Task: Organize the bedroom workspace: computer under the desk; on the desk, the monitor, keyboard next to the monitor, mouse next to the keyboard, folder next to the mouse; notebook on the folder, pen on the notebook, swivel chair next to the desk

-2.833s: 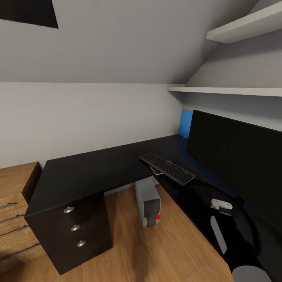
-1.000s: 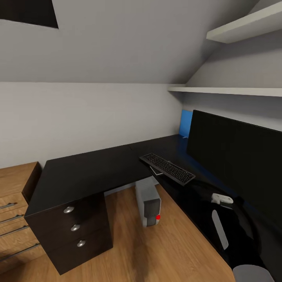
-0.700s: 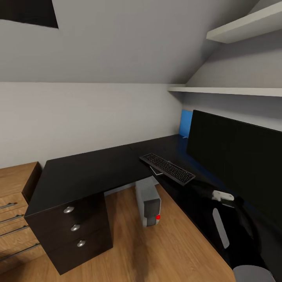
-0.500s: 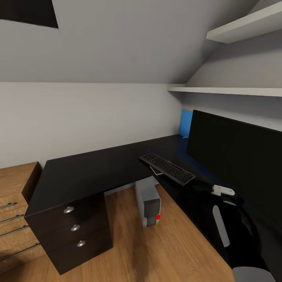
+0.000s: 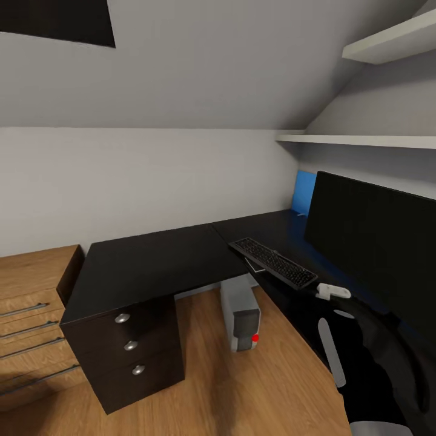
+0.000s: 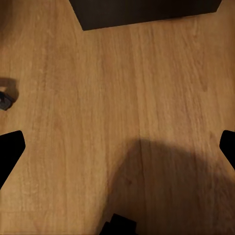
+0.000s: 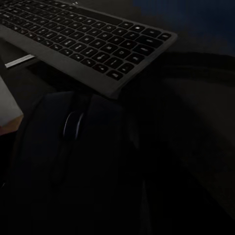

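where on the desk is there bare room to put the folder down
The widest bare patch is the desk wing above the drawers, from the wall to the keyboard. It is crowded between keyboard, monitor and the right arm.

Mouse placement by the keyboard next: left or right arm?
Right. The right wrist view looks straight at the mouse, which the right gripper holds near the keyboard, with the right arm stretched over the desk. The left wrist view faces the wood floor, away from the desk.
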You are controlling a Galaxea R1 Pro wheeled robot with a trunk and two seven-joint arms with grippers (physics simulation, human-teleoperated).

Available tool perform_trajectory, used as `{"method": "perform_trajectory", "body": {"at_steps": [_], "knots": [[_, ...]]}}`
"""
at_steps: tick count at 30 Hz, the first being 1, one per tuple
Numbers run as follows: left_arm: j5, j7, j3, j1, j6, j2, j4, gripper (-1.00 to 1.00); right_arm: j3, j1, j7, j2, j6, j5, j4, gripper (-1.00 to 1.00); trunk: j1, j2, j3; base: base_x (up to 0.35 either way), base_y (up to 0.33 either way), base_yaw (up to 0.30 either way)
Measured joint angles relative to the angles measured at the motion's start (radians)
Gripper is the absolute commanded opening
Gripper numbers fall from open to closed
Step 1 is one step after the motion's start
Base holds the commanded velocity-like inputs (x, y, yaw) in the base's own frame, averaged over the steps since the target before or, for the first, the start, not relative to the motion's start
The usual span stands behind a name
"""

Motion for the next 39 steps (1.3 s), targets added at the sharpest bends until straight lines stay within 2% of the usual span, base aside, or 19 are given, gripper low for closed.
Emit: {"method": "perform_trajectory", "body": {"at_steps": [8,15,21,29,39], "knots": [[0.000,0.000,0.000,0.000,0.000,0.000,0.000,1.00,0.033,0.024,0.003,-0.004,-0.007,0.023,-0.002,-1.00,0.000,0.000,0.000,0.000,0.000,0.007],[0.000,0.000,0.000,0.000,0.000,0.000,0.000,1.00,0.039,0.025,0.001,0.001,-0.006,0.023,-0.010,-1.00,0.000,0.000,0.000,0.000,0.000,0.043],[0.000,0.000,0.000,0.000,0.000,0.002,0.000,1.00,0.041,0.025,-0.001,0.002,-0.008,0.026,-0.008,-1.00,0.000,0.000,0.000,0.000,0.045,0.273],[0.000,-0.001,-0.001,0.000,-0.001,0.002,0.000,1.00,0.057,0.025,-0.001,0.002,-0.009,0.026,-0.008,-1.00,0.000,0.000,0.000,0.000,0.238,0.275],[0.000,-0.004,-0.001,0.000,-0.001,0.003,0.000,1.00,0.076,0.025,-0.003,0.003,-0.010,0.027,-0.006,-1.00,0.000,0.000,0.000,0.000,0.030,0.275]]}}
